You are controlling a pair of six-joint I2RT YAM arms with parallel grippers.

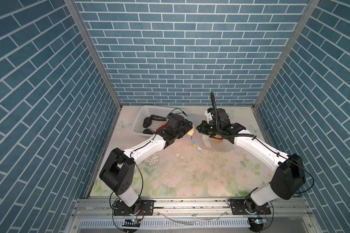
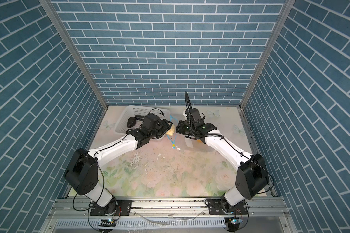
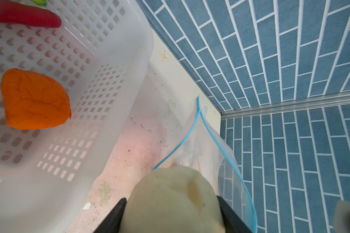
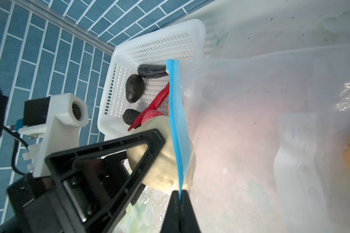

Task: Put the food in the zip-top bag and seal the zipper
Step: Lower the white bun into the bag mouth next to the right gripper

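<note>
Tight entry: the cream-white lump is at the mouth of the zip-top bag.
My left gripper clamps the lump near the bench's far edge; my right gripper is pinched shut on the zipper. The mouth faces the basket, and the zipper runs far-to-near. Released early, the lump could catch the strip and roll outside.

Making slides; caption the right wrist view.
Right gripper pinches zipper; left gripper holds cream-white lump at mouth of zip-top bag.
</note>
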